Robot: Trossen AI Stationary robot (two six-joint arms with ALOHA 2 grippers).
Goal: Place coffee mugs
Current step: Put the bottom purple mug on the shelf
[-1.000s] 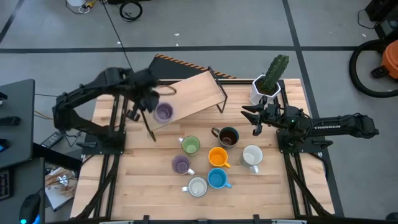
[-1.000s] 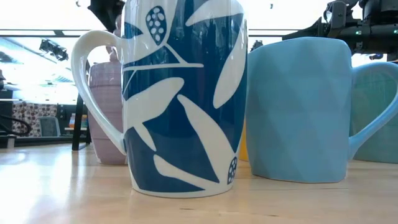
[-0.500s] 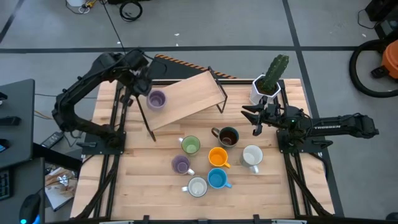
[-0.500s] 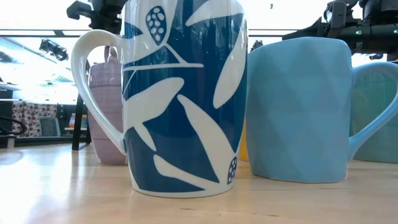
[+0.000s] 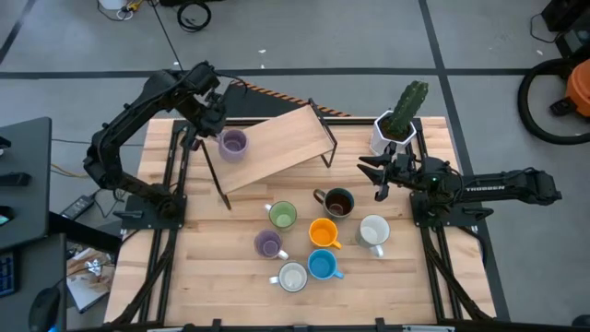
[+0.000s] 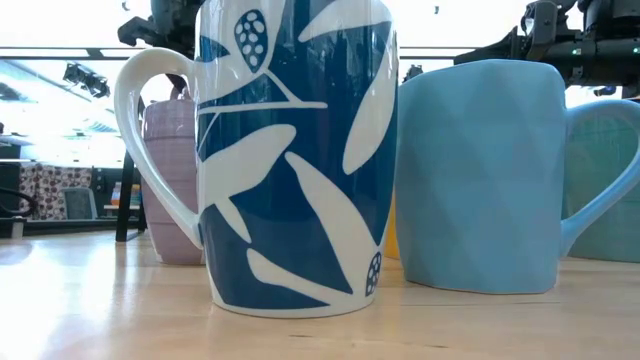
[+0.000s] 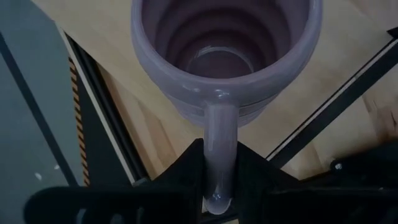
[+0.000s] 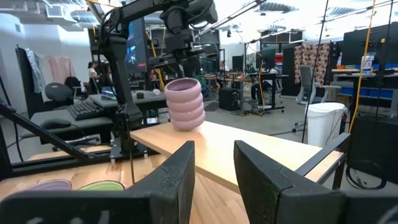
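Observation:
A purple ribbed mug (image 5: 232, 144) is over the far left end of the raised wooden shelf (image 5: 286, 148), with my left gripper (image 5: 216, 134) shut on it. Whether its base touches the shelf I cannot tell. On the table in front of the shelf stand a green mug (image 5: 282, 216), a dark brown mug (image 5: 338, 202), an orange mug (image 5: 323, 232), a second purple mug (image 5: 268, 244), two white mugs (image 5: 373, 231) (image 5: 292, 277) and a blue mug (image 5: 322, 266). My right gripper (image 5: 380, 175) waits open near the cactus pot (image 5: 396, 129), holding nothing. My left gripper pinches the purple mug's handle (image 7: 219, 140) between its two fingers (image 7: 186, 171), one on each side of the loop. The fingers come steeply from above, pointing down. The mug (image 8: 185, 102) stays upright, mouth up, at the height of the shelf top.
The shelf stands on thin black legs (image 5: 221, 194) across the far half of the table. The mugs on the table cluster near its middle and front. A white pot with a green cactus stands at the far right. Black arm frames (image 5: 166, 240) run along both sides.
My left gripper has carried the purple mug toward the table's far edge and slightly left, along the shelf's left end, turning about its wrist as it went. The mug has stayed upright in the hold.

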